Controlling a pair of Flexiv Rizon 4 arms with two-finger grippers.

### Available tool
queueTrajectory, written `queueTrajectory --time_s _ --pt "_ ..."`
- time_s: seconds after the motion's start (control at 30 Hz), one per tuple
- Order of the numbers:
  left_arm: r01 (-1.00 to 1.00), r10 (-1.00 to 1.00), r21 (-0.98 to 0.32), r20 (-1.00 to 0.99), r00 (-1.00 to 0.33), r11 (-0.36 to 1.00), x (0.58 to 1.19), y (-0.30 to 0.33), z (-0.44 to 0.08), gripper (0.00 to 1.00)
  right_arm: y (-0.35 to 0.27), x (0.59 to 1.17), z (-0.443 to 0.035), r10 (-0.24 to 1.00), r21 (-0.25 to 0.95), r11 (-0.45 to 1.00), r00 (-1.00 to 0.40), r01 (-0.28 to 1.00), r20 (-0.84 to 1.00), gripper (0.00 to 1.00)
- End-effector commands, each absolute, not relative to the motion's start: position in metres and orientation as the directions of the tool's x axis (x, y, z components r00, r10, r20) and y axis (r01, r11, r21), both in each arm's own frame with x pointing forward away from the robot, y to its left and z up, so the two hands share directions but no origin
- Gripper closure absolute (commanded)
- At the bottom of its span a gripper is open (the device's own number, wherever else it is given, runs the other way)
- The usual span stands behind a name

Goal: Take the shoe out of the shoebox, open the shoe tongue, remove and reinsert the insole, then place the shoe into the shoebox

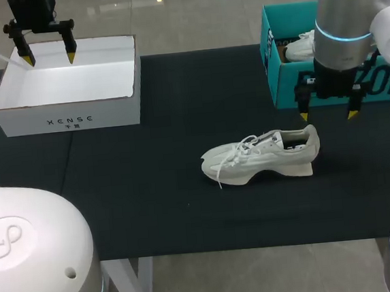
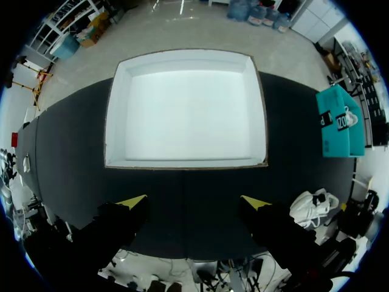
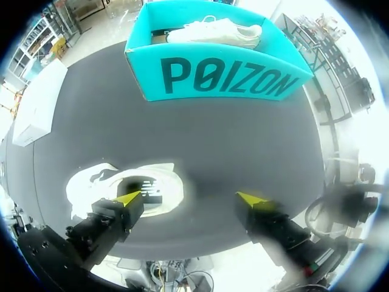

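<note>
One shoe lies upright mid-table, out of the teal shoebox at the far right, so you are at the tongue-opening step. Your right gripper hangs just beyond the heel, fingers apart and empty. Lower it onto the tongue, while your left gripper, likewise spread, hovers over the white box far left.

Table: black matte top, spans the full width of the head view. A faint seam splits the top into panels. White leg under the near edge. Lighting even, shadows on the top soft.
</note>
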State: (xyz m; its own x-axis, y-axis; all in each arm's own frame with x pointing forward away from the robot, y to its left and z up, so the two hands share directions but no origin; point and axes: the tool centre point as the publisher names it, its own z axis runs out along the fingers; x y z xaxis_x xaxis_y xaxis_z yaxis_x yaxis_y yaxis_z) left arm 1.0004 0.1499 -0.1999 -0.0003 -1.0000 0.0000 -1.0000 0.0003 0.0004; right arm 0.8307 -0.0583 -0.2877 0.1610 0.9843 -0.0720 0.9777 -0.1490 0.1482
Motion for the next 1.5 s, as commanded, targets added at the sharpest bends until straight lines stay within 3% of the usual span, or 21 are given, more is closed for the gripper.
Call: queueTrajectory --time_s 0.03,0.83,1.07,1.1,1.27,1.37,1.5 --pt "-1.000 -1.000 0.000 0.000 0.000 0.000 1.000 0.150 -0.200 0.00 -0.058 0.830 -0.289 0.984 0.149 -0.149 0.161 0.977 -0.071 0.00" --pt "-1.000 -1.000 0.000 0.000 0.000 0.000 1.000 0.150 -0.200 0.00 -0.055 0.823 -0.288 0.991 0.168 -0.104 0.117 0.980 -0.068 0.00" --pt "-1.000 -1.000 0.000 0.000 0.000 0.000 1.000 0.150 -0.200 0.00 -0.055 0.803 -0.291 0.985 0.194 0.154 -0.165 0.969 0.043 0.00" --pt "-1.000 -1.000 0.000 0.000 0.000 0.000 1.000 0.150 -0.200 0.00 -0.056 0.799 -0.290 0.957 0.209 0.251 -0.275 0.945 0.093 0.00" --pt "-1.000 -1.000 0.000 0.000 0.000 0.000 1.000 0.150 -0.200 0.00 -0.062 0.785 -0.281 0.838 0.223 0.506 -0.536 0.833 0.099 0.00" --pt "-1.000 -1.000 0.000 0.000 0.000 0.000 1.000 0.150 -0.200 0.00 -0.066 0.777 -0.277 0.665 0.247 0.700 -0.738 0.670 0.116 0.00" --pt "-1.000 -1.000 0.000 0.000 0.000 0.000 1.000 0.150 -0.200 0.00 -0.074 0.770 -0.274 0.396 0.337 0.846 -0.910 0.413 0.121 0.00"
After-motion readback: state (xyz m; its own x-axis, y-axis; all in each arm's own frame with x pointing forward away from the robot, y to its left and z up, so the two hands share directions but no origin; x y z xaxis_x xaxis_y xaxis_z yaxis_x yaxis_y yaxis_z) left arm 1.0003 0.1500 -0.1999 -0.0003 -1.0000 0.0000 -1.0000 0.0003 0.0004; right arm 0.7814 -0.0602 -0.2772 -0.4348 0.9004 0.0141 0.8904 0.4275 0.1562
